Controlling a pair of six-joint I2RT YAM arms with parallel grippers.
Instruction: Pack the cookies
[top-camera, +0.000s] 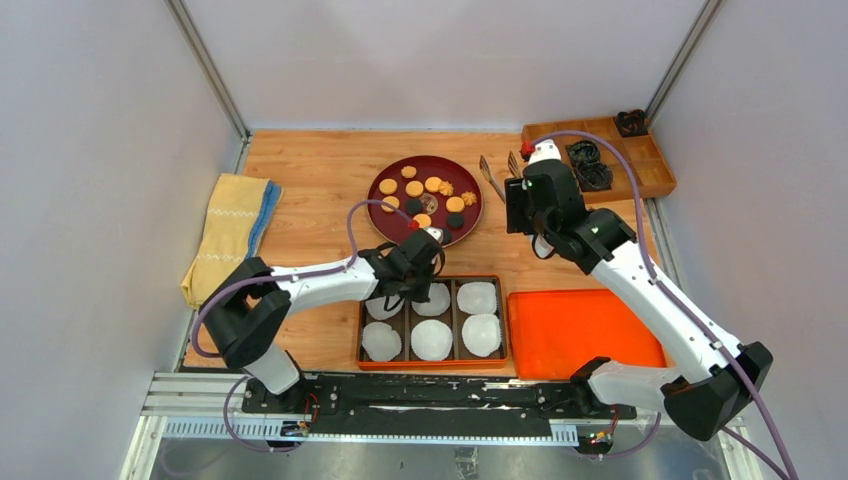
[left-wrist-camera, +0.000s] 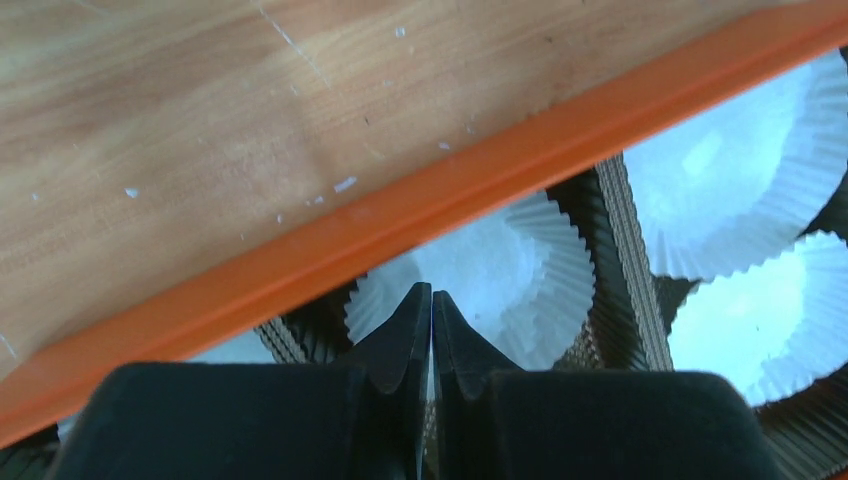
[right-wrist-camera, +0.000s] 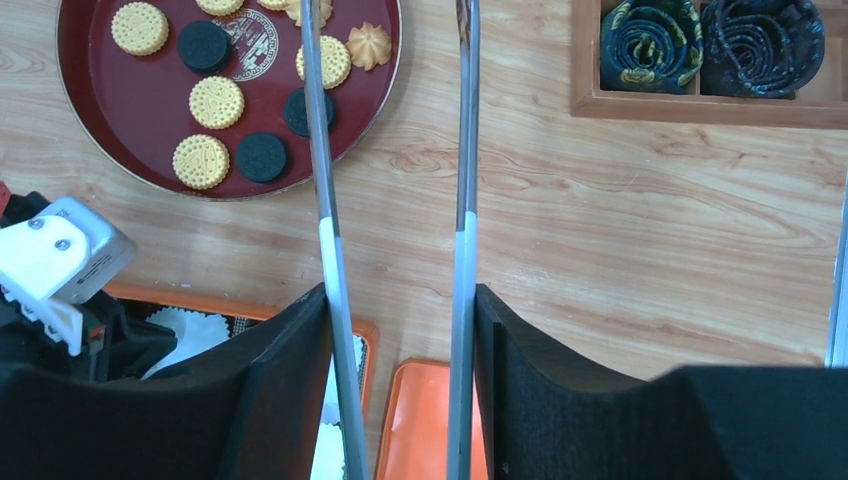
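Observation:
The cookies, tan, black and a few orange-brown, lie on a dark red plate at the table's back middle. They also show in the right wrist view. My left gripper is shut and empty, its tips just over a white paper cup in the back row of the orange tray. The tray holds several empty paper cups. My right gripper is half open around metal tongs, whose two arms reach toward the plate's right rim.
An orange lid lies right of the tray. A wooden box with dark rolled items sits at the back right. A folded yellow towel lies at the left. White walls close in the table.

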